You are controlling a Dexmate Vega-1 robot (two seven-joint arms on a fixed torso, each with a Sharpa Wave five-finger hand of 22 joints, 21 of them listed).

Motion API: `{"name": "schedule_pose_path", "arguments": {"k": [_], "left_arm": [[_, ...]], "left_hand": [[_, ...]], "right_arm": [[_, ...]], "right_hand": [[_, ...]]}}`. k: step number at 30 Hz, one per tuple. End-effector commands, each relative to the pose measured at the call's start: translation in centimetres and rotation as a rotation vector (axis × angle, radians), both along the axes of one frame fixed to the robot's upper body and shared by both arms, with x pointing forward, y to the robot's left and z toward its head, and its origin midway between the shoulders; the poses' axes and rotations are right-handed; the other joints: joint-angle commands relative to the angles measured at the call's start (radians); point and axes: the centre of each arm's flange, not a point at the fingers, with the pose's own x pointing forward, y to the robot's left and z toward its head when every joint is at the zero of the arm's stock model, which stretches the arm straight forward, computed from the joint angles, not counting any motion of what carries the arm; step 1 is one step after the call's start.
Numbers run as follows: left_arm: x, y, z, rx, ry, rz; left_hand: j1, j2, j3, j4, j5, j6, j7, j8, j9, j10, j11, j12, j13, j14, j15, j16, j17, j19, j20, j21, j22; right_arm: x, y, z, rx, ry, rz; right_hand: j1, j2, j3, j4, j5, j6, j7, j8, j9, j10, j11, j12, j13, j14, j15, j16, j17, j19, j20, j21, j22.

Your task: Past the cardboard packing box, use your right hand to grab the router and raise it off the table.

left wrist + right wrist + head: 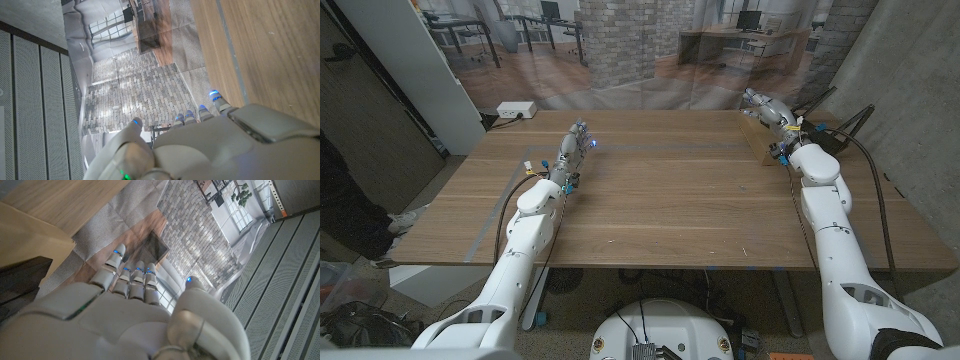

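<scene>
A brown wooden table (pixel 670 195) stands before a printed brick-wall backdrop (pixel 630 40). The left hand (pixel 572 150) holds nothing, fingers straight and together. At the far right corner, the right hand (pixel 767 108), likewise empty, hovers over the tan cardboard box (pixel 757 135); the black router (pixel 825 135) is just beyond it.

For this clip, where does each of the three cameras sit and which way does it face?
Head view: fixed on the robot's head, looking down over the wooden table; both arms, left hand, right hand.
Left wrist view: on the left wrist, looking along the left hand past the table edge to a brick-wall backdrop.
Right wrist view: on the right wrist, along the right hand.
Both wrist views share the backdrop.
</scene>
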Motion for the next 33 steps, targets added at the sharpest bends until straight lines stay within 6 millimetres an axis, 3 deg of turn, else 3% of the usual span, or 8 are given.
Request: {"name": "schedule_pose_path", "arguments": {"k": [1, 13, 33], "left_arm": [[0.06, 0.06, -0.09, 0.002, 0.007, -0.004], [0.30, 0.17, -0.02, 0.002, 0.012, -0.003], [0.69, 0.25, 0.10, 0.000, 0.017, -0.003]], "left_hand": [[0.000, 0.022, -0.003, 0.002, 0.009, -0.031, -0.001, 0.007, 0.006, -0.038, 0.004, 0.005, 0.003, -0.127, 0.007, 0.003, 0.002, -0.118, 0.006, -0.004, 0.002], [0.001, 0.023, -0.004, 0.001, 0.010, -0.029, 0.000, 0.006, 0.006, -0.036, 0.005, 0.004, 0.003, -0.126, 0.007, 0.002, 0.002, -0.116, 0.005, -0.006, 0.002], [0.004, 0.024, -0.005, 0.000, 0.010, -0.025, 0.001, 0.004, 0.006, -0.031, 0.006, 0.003, 0.003, -0.124, 0.007, 0.000, 0.002, -0.114, 0.003, -0.012, 0.001]], "right_arm": [[-0.67, -0.99, 0.48, -0.024, -0.037, -0.083], [-0.79, -1.26, 0.48, -0.026, -0.077, -0.172], [-1.55, -1.52, 1.37, -0.094, -0.087, -0.335]], "right_hand": [[0.021, -0.001, 0.006, -0.010, -0.006, 0.017, 0.001, 0.005, 0.001, 0.017, -0.002, 0.003, 0.002, 0.012, 0.004, 0.002, 0.002, 0.015, 0.002, 0.006, 0.003], [0.066, 0.028, 0.047, -0.039, -0.018, 0.067, 0.005, 0.008, 0.001, 0.067, 0.003, 0.006, 0.003, 0.059, 0.001, 0.007, 0.004, 0.039, 0.009, 0.006, 0.004], [0.098, 0.040, 0.081, -0.058, -0.029, 0.093, 0.002, 0.005, 0.002, 0.089, 0.001, 0.002, 0.003, 0.083, -0.002, 0.005, 0.005, 0.051, 0.013, 0.004, 0.005]]}}
